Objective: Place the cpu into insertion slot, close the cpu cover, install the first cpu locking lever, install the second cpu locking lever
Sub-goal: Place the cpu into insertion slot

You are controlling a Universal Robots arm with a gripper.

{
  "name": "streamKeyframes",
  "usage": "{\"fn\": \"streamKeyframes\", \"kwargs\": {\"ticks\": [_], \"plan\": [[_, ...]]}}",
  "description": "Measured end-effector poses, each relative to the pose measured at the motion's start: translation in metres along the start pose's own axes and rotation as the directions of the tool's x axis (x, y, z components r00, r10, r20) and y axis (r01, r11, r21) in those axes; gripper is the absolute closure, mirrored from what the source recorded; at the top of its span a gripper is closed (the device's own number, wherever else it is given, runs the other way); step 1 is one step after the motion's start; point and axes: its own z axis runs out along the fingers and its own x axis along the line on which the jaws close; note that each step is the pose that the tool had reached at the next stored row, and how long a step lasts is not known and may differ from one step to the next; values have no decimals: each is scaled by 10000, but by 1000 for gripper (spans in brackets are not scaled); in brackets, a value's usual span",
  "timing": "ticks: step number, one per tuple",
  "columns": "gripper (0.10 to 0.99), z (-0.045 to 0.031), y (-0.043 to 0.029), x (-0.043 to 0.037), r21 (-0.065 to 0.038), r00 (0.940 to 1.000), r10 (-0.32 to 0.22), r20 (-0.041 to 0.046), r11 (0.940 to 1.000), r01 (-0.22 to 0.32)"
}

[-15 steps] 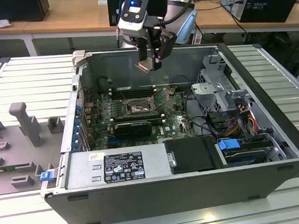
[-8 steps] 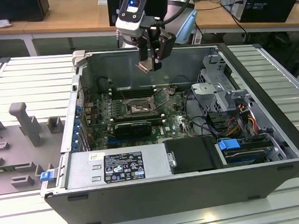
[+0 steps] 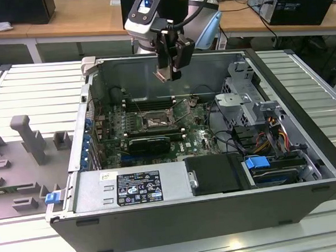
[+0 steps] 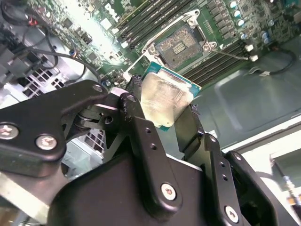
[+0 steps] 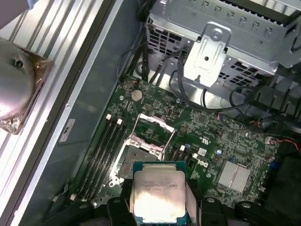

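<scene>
The jaws are shut tight on the cpu; one black finger presses one side of the chip and the other finger presses the far side; the chip's pale shiny top shows in both wrist views, with a thin green edge round it; in the exterior view the arm hangs over an open computer case that lies on a grey table made of long slats; the jaws are up high, near the top of the case's back wall, and they point down into the case; the insertion slot is below the jaws and well apart from them; it is a dark square with a metal rim, and its middle is bare; it sits in the middle of the green motherboard; the cpu is not yet in it; the cpu cover is flipped up and open, right at the edge of the slot; long black memory slots run beside the slot; a long black card lies on the board, low under the jaws and near the slot; a metal drive cage stands at one end of the case, well away from the jaws
</scene>
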Motion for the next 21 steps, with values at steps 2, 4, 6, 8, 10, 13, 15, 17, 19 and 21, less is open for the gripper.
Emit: {"fn": "streamKeyframes", "kwargs": {"ticks": [2, 4, 6, 8, 10, 13, 15, 17, 19, 21], "plan": [[561, 3, 0, 0, -6, 9995, 324, 29, 9995, -324], [561, 6, 0, 0, -13, 9981, 621, 55, 9981, -621], [561, 9, -1, 0, -19, 9964, 848, 74, 9964, -848], [561, 12, -1, 0, -24, 9945, 1047, 92, 9945, -1047], [561, 18, -2, 0, -27, 9930, 1174, 103, 9931, -1173], [561, 32, -3, -1, -30, 9916, 1285, 112, 9917, -1285], [561, 44, -4, -1, -31, 9912, 1321, 116, 9912, -1321], [561, 57, -5, -1, -33, 9907, 1352, 118, 9908, -1352], [561, 71, -6, -1, -34, 9901, 1396, 122, 9902, -1396], [561, 79, -7, -1, -35, 9897, 1424, 125, 9898, -1424]]}}
